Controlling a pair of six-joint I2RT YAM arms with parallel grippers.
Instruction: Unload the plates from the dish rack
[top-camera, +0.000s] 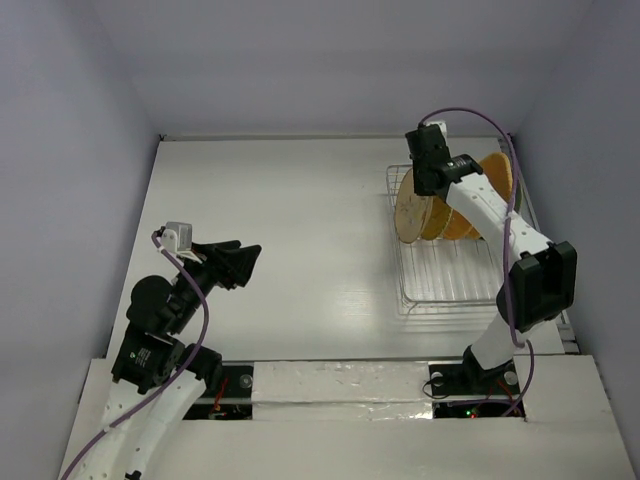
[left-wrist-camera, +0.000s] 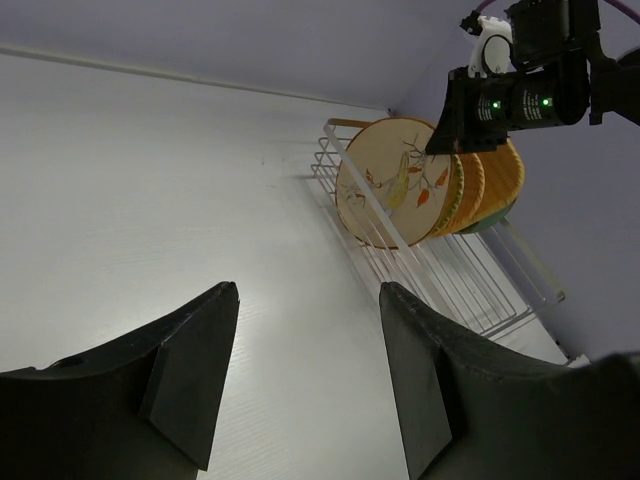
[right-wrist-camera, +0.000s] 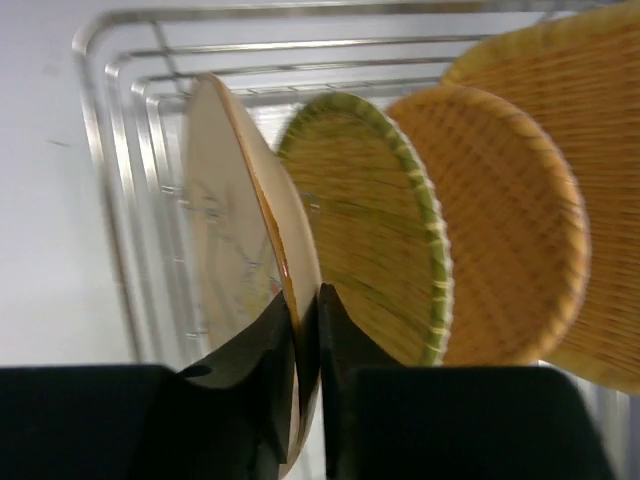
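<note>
right gripper (right-wrist-camera: 305, 300): pinched on rim of cream round leaf-patterned plate (right-wrist-camera: 230, 220), upright in silver wire dish rack (top-camera: 440, 285) | left gripper (left-wrist-camera: 308, 292): wide, empty, over white bench (left-wrist-camera: 150, 180)

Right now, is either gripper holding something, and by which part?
The right gripper pinches the cream leaf-pattern plate by its top rim; the plate stands in the dish rack. The left gripper is open and empty.

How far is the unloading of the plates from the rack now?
Nothing looks done: no plate lies on the table, and four visible plates stand in the rack. In hand: the right fingers pinch the rim of the cream plate, not yet lifted out. Left: that plate, the green-edged plate, the orange plate and the yellow plate. The left fingers are open above the table, holding nothing.
</note>
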